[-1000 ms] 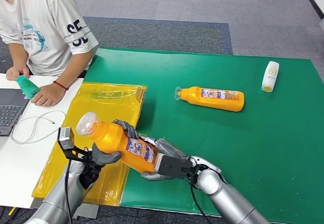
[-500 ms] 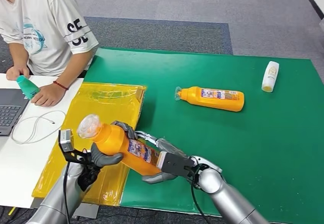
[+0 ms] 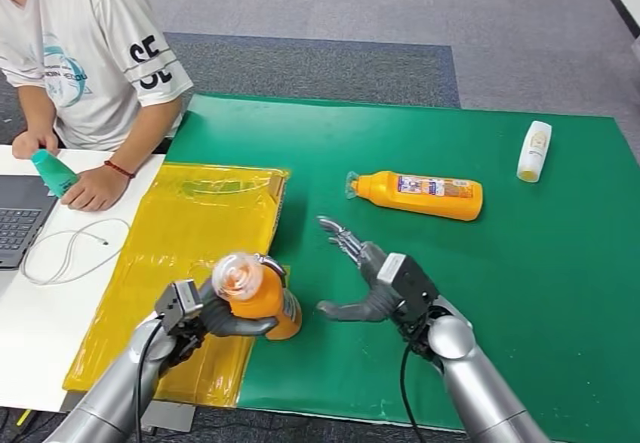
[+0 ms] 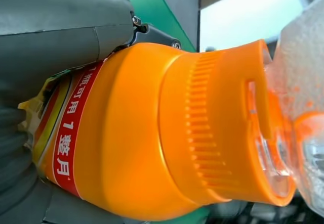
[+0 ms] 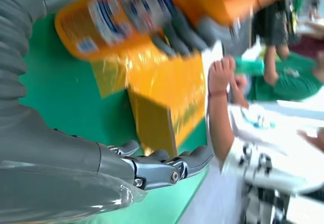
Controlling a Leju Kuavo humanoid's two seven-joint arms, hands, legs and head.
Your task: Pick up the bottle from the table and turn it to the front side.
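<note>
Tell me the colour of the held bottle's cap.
Orange ribbed cap under a clear cover, best in the left wrist view.

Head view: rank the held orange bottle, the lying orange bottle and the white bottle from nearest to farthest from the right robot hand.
From the right robot hand:
1. Held orange bottle, gripped by the left robot hand, just to its left.
2. Lying orange bottle, on the green mat beyond it.
3. White bottle, near the mat's far right corner.

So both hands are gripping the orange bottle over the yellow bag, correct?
Not both. In the head view the left hand alone holds the orange bottle by the yellow bag; the right hand is open, apart from it.
</note>
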